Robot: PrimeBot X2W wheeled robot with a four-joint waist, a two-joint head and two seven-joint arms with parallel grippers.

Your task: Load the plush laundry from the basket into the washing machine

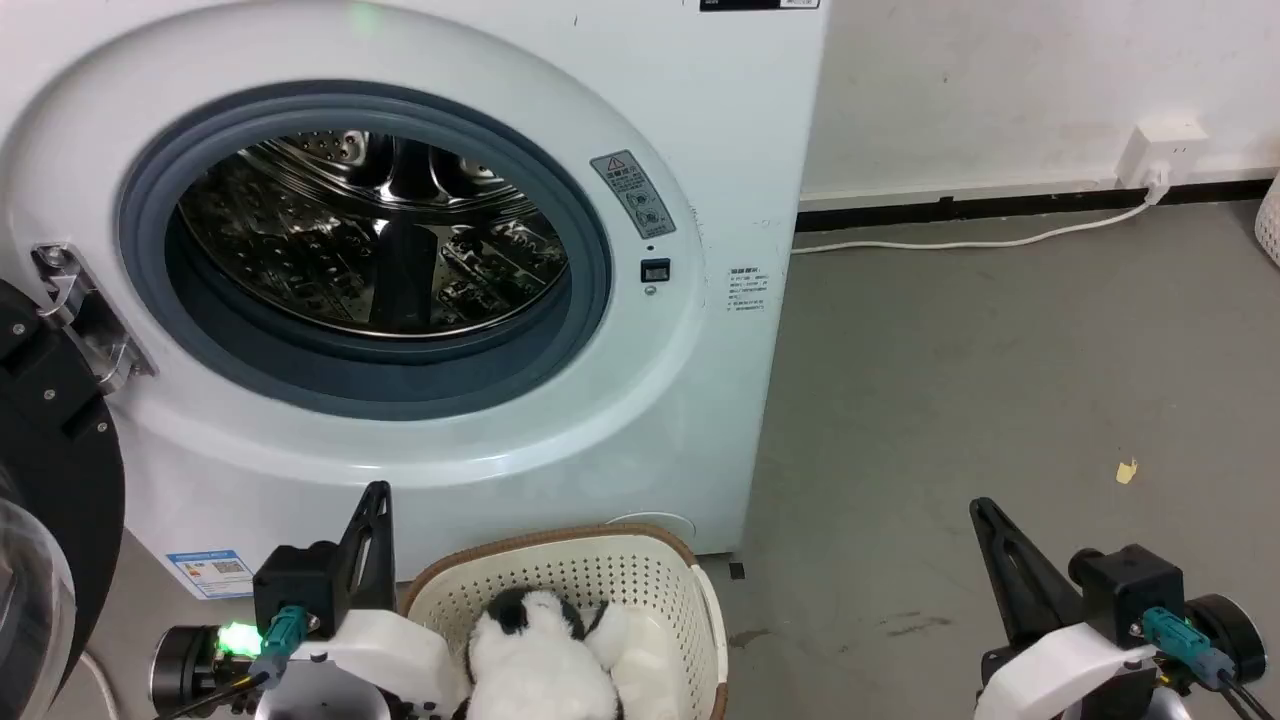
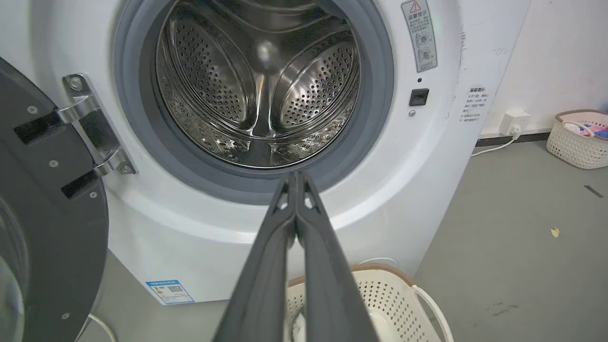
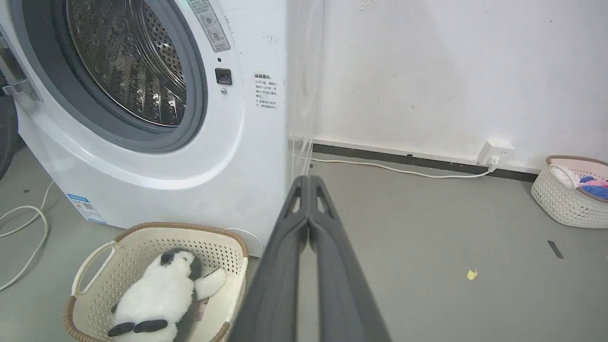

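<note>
The plush laundry [image 1: 545,660], a fluffy white panda-like toy with black ears, lies in the cream basket [image 1: 640,585] on the floor before the washing machine [image 1: 660,420]. In the right wrist view the plush laundry [image 3: 159,297] stretches along the basket [image 3: 142,237]. The washer's porthole stands uncovered, showing the steel drum [image 2: 259,90], and its black-rimmed door [image 2: 42,228] is swung out to the left. My left gripper [image 1: 378,492] is shut and empty, just left of the basket. My right gripper [image 1: 978,505] is shut and empty, far right over bare floor.
A second cream basket [image 3: 570,197] with coloured clothes sits by the wall at the right. A white cable [image 1: 960,240] runs along the skirting to a wall socket [image 1: 1160,150]. A white hose [image 3: 28,228] loops on the floor left of the washer. Grey floor spreads to the right.
</note>
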